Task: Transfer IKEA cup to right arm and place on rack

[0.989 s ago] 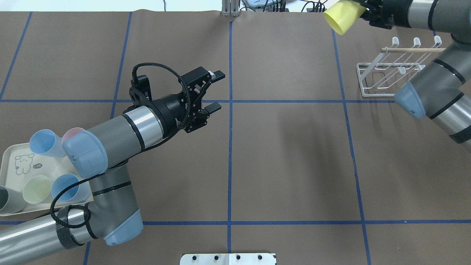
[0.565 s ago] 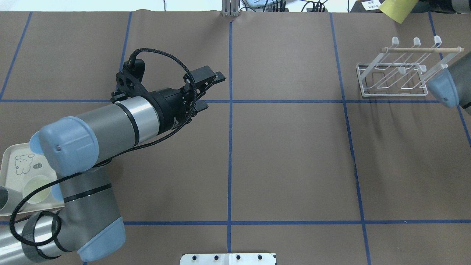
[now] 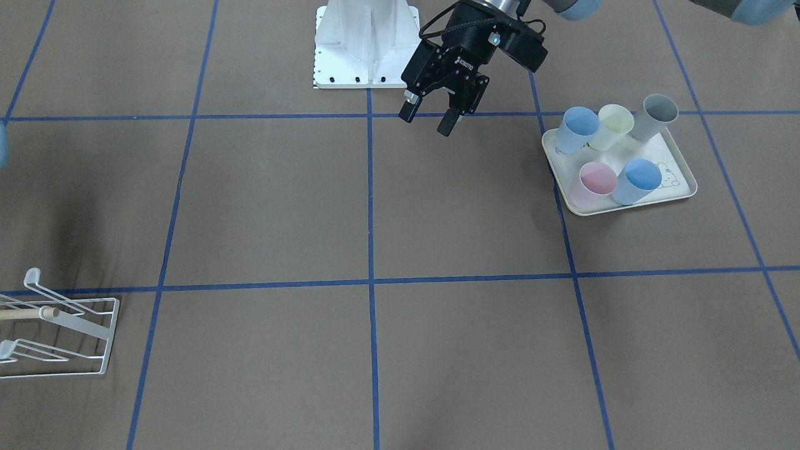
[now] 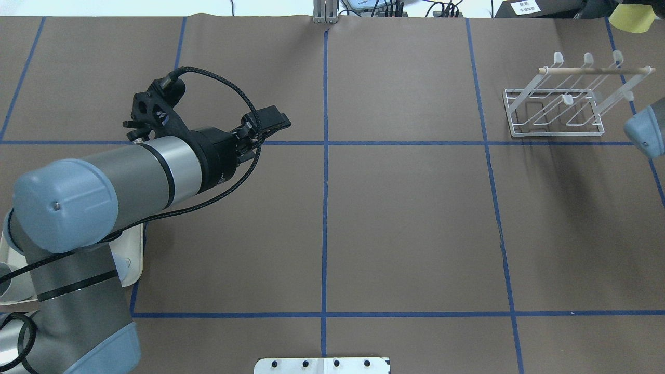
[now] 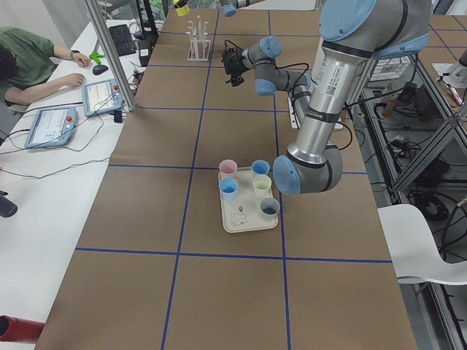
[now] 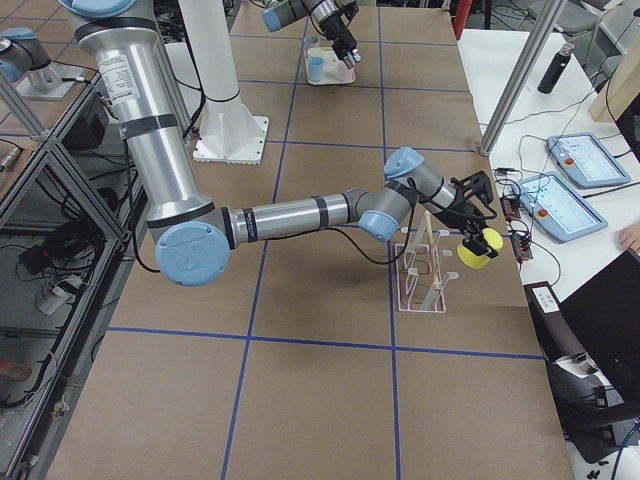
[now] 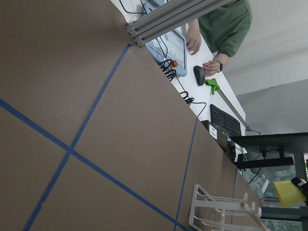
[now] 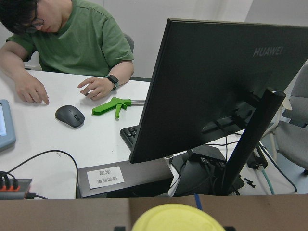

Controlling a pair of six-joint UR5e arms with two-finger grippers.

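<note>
**A:** Where is the yellow cup (image 4: 631, 18)?

**B:** In the top right corner of the overhead view, partly cut off by the frame edge. The right gripper (image 6: 476, 240) is clamped on it. In the right-side view it hangs in the air at centre right.

**A:** And the rack (image 4: 556, 134)?

**B:** It stands on the table (image 4: 415, 208) at the right of the overhead view, below and left of the cup in the frame. Nothing hangs on its prongs. The cup is near it, but the two do not touch.

**A:** What about the other arm?

**B:** The left gripper (image 3: 427, 121) sits at top centre of the front-facing view, above the brown surface. Its fingers are spread apart and there is nothing between them.

**A:** Anything else on the table?

**B:** A cream tray (image 3: 678, 194) at the right of the front-facing view. It holds five cups: two blue, one pink, one pale yellow and one grey.

**A:** What does the right wrist camera show?

**B:** A yellow curve of the cup at bottom centre. Behind it are a dark monitor (image 8: 216, 86) and a person (image 8: 82, 43) in a green shirt at upper left, with both hands on a white desk
</note>
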